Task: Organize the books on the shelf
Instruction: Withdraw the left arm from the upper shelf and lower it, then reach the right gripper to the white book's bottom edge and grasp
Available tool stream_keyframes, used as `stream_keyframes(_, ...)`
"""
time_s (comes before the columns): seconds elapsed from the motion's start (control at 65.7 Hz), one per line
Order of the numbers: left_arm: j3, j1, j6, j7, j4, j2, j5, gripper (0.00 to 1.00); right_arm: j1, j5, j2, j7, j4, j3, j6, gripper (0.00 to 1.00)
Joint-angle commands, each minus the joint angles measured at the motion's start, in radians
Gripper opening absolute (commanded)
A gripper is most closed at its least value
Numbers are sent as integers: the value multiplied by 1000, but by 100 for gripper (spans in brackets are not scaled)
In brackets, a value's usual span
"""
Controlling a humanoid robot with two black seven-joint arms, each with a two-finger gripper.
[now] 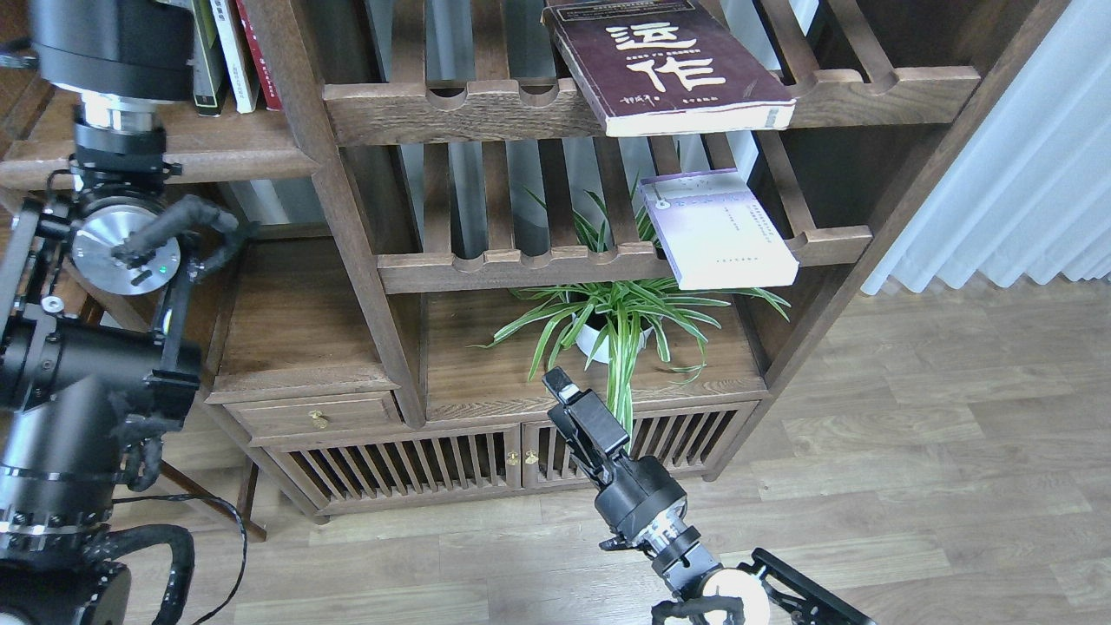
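The thick dark maroon book [673,74] with cream characters lies flat on the upper slatted rack, its front edge overhanging. The pale lavender-white book [716,230] lies flat on the lower slatted rack, also overhanging. The black-grey book with the yellow-green panel [207,61] stands upright on the solid dark-brown shelf [234,148] at top left, partly hidden by my left arm [113,52]. That arm rises along the left edge; its gripper's fingers are out of frame above. My right gripper [562,388] points up in front of the cabinet, below both racks, holding nothing; its fingers cannot be told apart.
A white book and a red book [252,43] stand next to the black-grey one. A spider plant in a white pot [608,325] sits on the cabinet top under the racks. Slatted cabinet doors [408,469] and a drawer [317,415] are below. A curtain [1024,174] hangs at right.
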Motion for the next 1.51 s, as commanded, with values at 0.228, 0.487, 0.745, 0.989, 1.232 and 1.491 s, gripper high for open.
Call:
stream_keyframes(0.228,218,89,-11,0,0,0,-1,81,3,1,0,0,-13,49,-2,99)
stream_keyframes(0.487,348,266,-11,0,3,0,-44,83,6,5,0,0,-13,126,4,98)
stream_keyframes(0.745,445,424,-11,0,38,0,-67,90,20,8,0,0,-39,207,4,98)
stream_keyframes(0.989,444,450,-11,-1,127,0,-109,91,83,18,0,-3,-137,293,-3,98)
stream_keyframes(1.232,444,462,-11,-1,181,0,-159,93,150,77,0,-6,-266,334,-5,98)
stream_keyframes(1.491,479,488,-11,-3,186,0,-182,100,209,107,0,-11,-362,409,-14,98)
